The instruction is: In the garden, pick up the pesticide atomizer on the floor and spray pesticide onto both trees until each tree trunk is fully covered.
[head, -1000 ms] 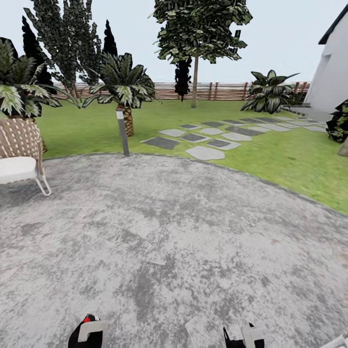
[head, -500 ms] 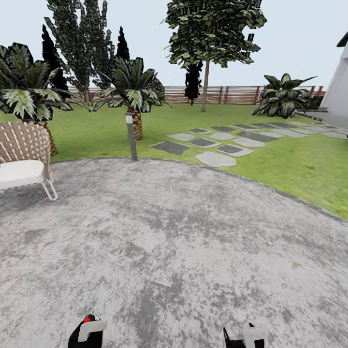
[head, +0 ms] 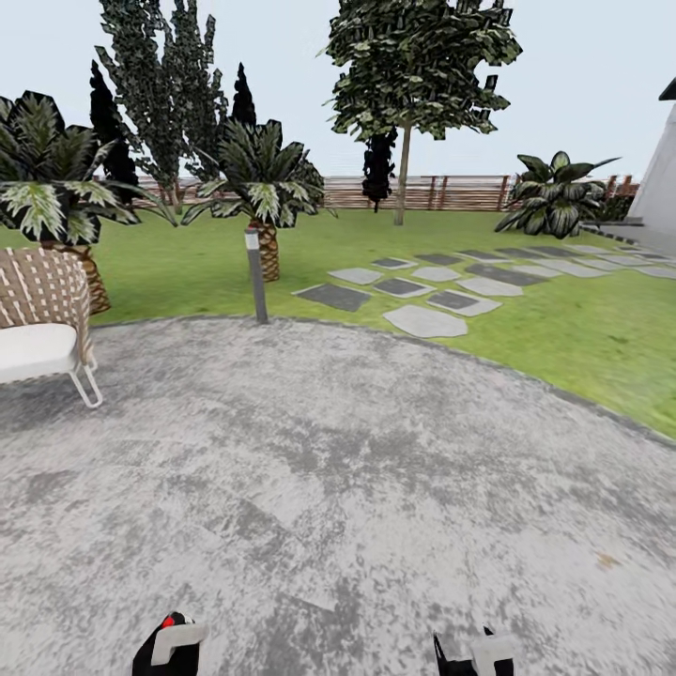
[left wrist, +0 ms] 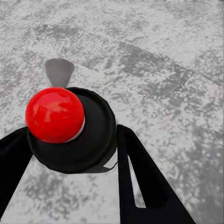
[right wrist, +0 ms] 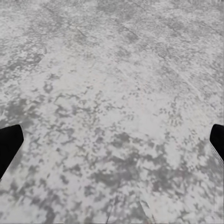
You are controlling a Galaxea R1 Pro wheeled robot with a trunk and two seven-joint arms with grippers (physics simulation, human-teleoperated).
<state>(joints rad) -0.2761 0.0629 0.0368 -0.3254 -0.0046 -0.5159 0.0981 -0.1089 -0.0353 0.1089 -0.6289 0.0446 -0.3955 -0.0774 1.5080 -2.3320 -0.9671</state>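
Left tool [left wrist: 70,154] clenched on the pesticide atomizer [left wrist: 70,128], red ball on black cap. Right tool [right wrist: 112,140] spread wide, nothing in it. Tree [head: 413,66] with pale trunk [head: 402,183] far across lawn [head: 563,319]; bollard [head: 254,274], palm [head: 263,188], chair [head: 42,314] nearer.

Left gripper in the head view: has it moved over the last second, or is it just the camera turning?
No. The left gripper sits at the same spot against the right gripper at the picture's lower edge. The bollard post and chair shifted together, so the camera turned.
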